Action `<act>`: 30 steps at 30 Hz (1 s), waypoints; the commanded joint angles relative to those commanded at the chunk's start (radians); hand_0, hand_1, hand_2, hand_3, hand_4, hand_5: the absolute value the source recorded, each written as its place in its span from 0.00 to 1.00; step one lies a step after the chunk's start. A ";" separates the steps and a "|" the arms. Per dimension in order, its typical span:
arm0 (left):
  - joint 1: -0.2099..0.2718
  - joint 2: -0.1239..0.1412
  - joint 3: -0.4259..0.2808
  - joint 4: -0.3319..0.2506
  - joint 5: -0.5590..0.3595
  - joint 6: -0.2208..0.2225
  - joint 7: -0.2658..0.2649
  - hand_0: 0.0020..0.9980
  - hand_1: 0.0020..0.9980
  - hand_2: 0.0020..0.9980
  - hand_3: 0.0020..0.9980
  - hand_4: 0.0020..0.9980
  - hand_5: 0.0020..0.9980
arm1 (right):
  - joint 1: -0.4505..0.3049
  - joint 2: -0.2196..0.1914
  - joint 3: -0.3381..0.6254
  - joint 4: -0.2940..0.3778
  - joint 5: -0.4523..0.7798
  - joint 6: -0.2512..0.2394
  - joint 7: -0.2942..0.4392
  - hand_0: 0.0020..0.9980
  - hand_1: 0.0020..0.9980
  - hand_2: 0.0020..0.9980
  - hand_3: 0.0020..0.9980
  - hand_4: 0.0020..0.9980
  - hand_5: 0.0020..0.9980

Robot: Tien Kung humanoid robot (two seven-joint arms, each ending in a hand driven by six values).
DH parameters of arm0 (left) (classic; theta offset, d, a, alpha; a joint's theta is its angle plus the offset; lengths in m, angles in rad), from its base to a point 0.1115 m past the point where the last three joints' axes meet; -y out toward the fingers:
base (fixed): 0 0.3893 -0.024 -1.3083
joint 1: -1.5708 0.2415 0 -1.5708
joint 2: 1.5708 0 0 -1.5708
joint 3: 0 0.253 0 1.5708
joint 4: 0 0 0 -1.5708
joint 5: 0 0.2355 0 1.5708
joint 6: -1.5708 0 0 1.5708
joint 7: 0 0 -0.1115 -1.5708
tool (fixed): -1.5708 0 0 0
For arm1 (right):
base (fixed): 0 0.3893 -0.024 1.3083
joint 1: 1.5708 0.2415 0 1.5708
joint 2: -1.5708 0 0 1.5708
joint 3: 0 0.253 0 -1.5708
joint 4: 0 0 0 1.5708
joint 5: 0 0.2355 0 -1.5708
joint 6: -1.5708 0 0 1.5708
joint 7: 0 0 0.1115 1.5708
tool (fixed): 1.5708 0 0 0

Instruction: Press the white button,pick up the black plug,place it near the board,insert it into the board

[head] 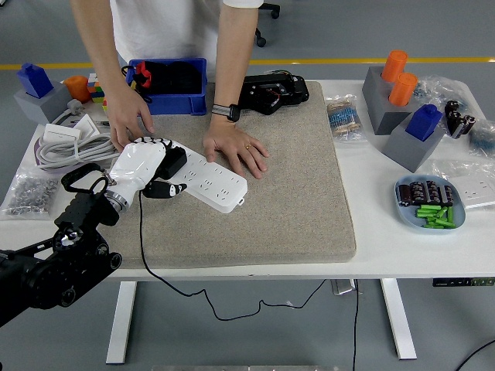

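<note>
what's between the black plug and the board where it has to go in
Nothing visible. The left hand holds the black plug right over the left end of the white board. The person's hands rest at the board's far edge, steadying it rather than covering the near sockets.

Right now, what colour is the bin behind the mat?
Blue. The bin shows best in the head view, at the mat's far edge.

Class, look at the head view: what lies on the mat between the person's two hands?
The white power strip with the robot's left hand holding the black plug over it, seen in the head view.
</note>
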 joint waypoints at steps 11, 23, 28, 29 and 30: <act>0.024 0.001 -0.032 -0.003 -0.023 0.009 -0.015 0.83 0.74 0.73 0.70 0.91 0.27 | -0.007 0.007 0.008 -0.001 -0.001 0.000 0.001 0.69 0.60 0.62 0.60 0.65 0.33; 0.065 0.025 -0.225 -0.174 0.001 0.034 -0.034 0.83 0.75 0.74 0.71 0.90 0.27 | -0.007 0.010 0.016 -0.001 -0.004 -0.001 0.002 0.69 0.60 0.62 0.60 0.65 0.33; 0.098 0.017 -0.318 -0.202 0.000 0.044 -0.058 0.83 0.77 0.75 0.72 0.90 0.27 | -0.006 0.011 0.018 0.000 -0.004 0.000 0.001 0.69 0.60 0.62 0.60 0.65 0.33; 0.109 0.014 -0.344 -0.207 0.000 0.046 -0.065 0.83 0.77 0.75 0.72 0.90 0.27 | -0.006 0.011 0.018 0.000 -0.004 0.000 0.001 0.69 0.60 0.62 0.60 0.65 0.33; 0.116 0.012 -0.364 -0.210 -0.001 0.048 -0.070 0.83 0.77 0.75 0.71 0.90 0.27 | -0.006 0.010 0.018 0.000 -0.004 0.000 0.001 0.69 0.60 0.62 0.60 0.65 0.33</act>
